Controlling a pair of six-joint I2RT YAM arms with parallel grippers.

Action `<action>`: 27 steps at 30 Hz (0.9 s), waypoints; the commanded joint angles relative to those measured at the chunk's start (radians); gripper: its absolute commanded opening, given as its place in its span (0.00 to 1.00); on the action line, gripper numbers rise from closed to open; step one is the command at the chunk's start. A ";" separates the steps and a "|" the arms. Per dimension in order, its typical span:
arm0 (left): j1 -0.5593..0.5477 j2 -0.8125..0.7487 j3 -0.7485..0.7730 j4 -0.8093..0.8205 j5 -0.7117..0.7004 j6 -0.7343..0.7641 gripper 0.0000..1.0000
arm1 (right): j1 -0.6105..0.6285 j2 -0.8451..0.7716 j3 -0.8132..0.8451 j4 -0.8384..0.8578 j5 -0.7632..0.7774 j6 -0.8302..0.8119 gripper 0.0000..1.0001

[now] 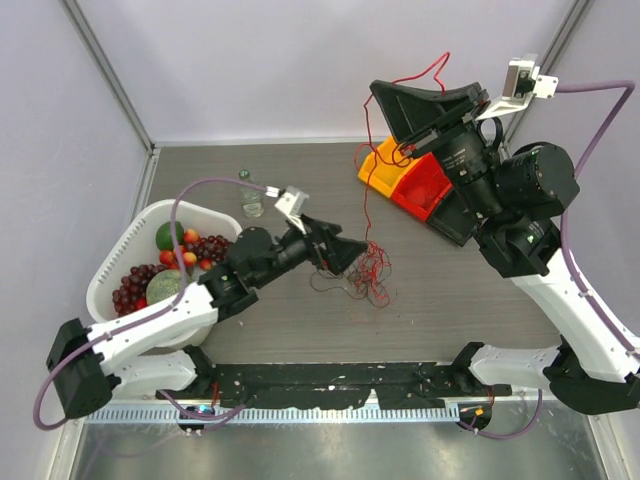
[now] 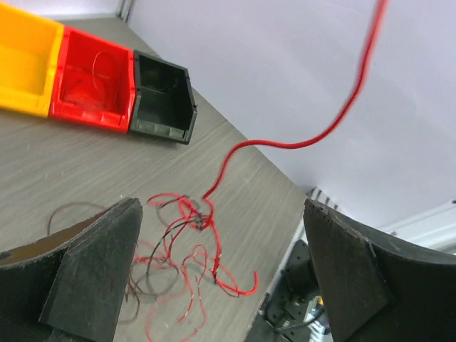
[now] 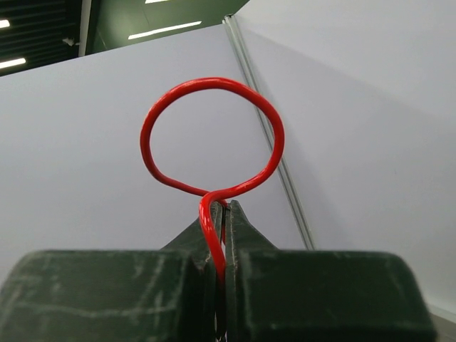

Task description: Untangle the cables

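Note:
A tangle of thin red and dark brown cables (image 1: 368,275) lies on the grey table, also in the left wrist view (image 2: 182,246). One red cable (image 1: 365,190) rises from the tangle to my right gripper (image 1: 382,92), which is raised high and tilted up. In the right wrist view the right gripper (image 3: 226,214) is shut on this red cable, which loops above the fingertips (image 3: 214,135). My left gripper (image 1: 352,252) hovers just left of the tangle. It is open and empty (image 2: 221,274), its fingers (image 2: 92,278) wide apart above the tangle.
Yellow (image 1: 380,165) and red (image 1: 425,188) bins stand at the back right, with a black bin (image 2: 164,96) beside them. A white basket (image 1: 108,262) of fruit is at the left. A small glass jar (image 1: 251,203) stands behind the left arm.

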 commanded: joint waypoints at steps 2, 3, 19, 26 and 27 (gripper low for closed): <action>-0.071 0.149 0.118 0.163 -0.137 0.195 0.97 | -0.003 0.003 0.032 0.040 -0.030 0.020 0.01; -0.071 0.176 0.120 0.191 -0.156 0.209 0.94 | -0.001 0.007 0.042 0.040 -0.065 0.028 0.01; 0.035 0.649 -0.047 0.397 -0.256 -0.002 0.31 | -0.001 0.121 0.318 0.056 -0.117 0.163 0.01; 0.058 0.644 -0.215 0.480 -0.190 -0.085 0.31 | -0.001 0.181 0.516 0.008 -0.087 0.068 0.01; 0.058 0.632 -0.227 0.475 -0.190 -0.090 0.31 | -0.001 0.179 0.510 0.008 -0.084 0.040 0.01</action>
